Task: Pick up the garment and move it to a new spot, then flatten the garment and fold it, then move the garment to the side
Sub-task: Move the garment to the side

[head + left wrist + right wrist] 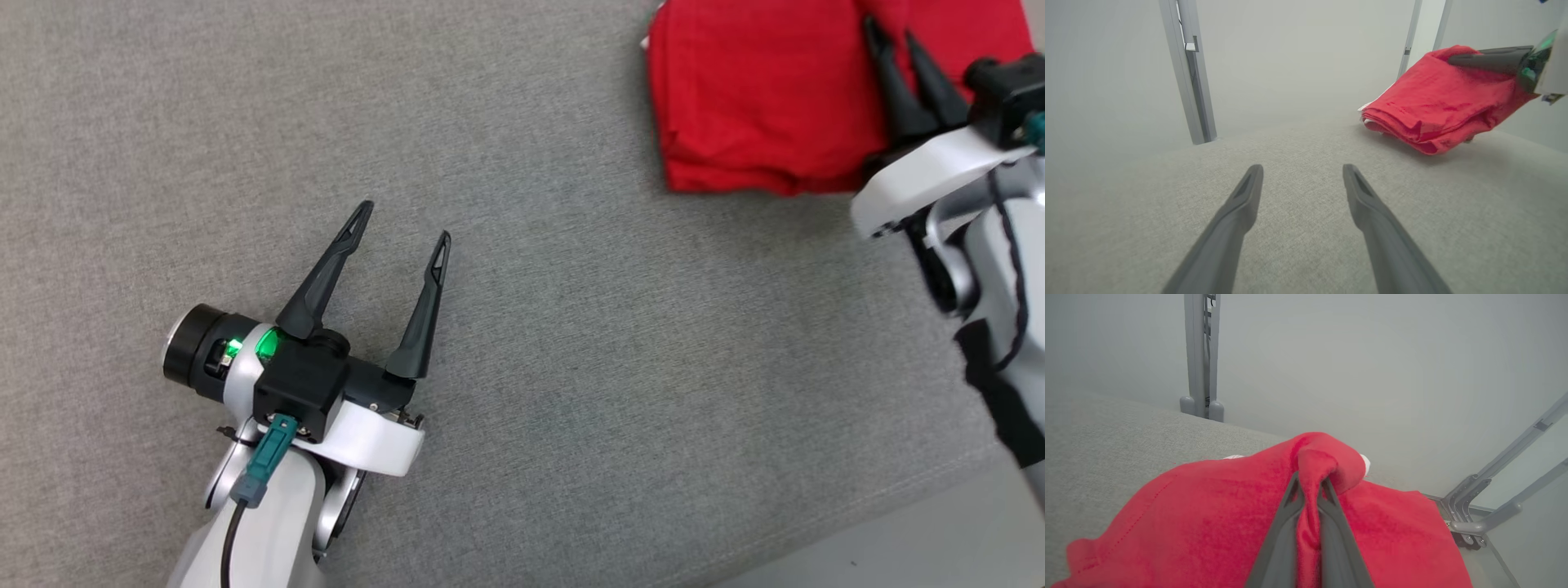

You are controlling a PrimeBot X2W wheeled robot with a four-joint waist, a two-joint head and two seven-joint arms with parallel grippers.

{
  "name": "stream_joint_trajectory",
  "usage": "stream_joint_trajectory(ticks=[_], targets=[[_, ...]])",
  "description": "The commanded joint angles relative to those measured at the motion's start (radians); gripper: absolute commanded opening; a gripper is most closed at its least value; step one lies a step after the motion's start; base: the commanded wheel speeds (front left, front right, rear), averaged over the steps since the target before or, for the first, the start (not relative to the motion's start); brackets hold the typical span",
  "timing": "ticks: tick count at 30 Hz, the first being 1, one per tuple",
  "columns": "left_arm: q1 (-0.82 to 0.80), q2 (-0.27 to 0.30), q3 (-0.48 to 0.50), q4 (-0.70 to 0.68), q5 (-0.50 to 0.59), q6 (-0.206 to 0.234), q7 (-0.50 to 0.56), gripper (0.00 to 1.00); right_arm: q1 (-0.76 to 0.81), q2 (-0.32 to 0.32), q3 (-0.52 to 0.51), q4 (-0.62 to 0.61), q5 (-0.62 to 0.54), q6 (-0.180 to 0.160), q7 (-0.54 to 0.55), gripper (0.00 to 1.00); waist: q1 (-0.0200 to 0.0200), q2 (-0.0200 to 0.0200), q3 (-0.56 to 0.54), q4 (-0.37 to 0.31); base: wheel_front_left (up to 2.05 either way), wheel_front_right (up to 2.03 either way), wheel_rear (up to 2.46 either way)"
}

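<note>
The garment (759,98) is a folded red cloth at the upper right of the grey fabric surface (522,343). My right gripper (891,31) is shut on it, pinching a ridge of red cloth (1310,506) between its two dark fingers. In the left wrist view the garment (1437,106) hangs partly lifted, its near fold touching the surface, with the right gripper's fingers (1490,60) on its top. My left gripper (402,222) stands open at the lower left above bare fabric, well apart from the garment, nothing between its fingers (1237,204).
Grey metal frame posts (1188,73) rise beyond the surface's far edge, and more frame bars (1494,498) stand to the right of the garment. The surface's near edge seam (898,490) runs along the lower right.
</note>
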Motion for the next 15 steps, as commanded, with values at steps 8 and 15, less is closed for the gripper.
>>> stream_joint_trajectory(ticks=[8,15], targets=[[-0.037,0.021,-0.018,-0.011,0.017,-0.006,0.007,1.0,-0.111,-0.173,0.052,0.021,-0.022,0.0,-0.005,0.0,0.0,0.0,0.076,0.067,0.0,0.0,0.0],[-0.051,0.033,-0.034,-0.019,0.028,-0.006,0.013,1.0,-0.147,-0.264,0.049,0.042,0.003,0.0,-0.005,0.0,0.0,0.0,0.116,0.096,0.0,0.0,0.0]])
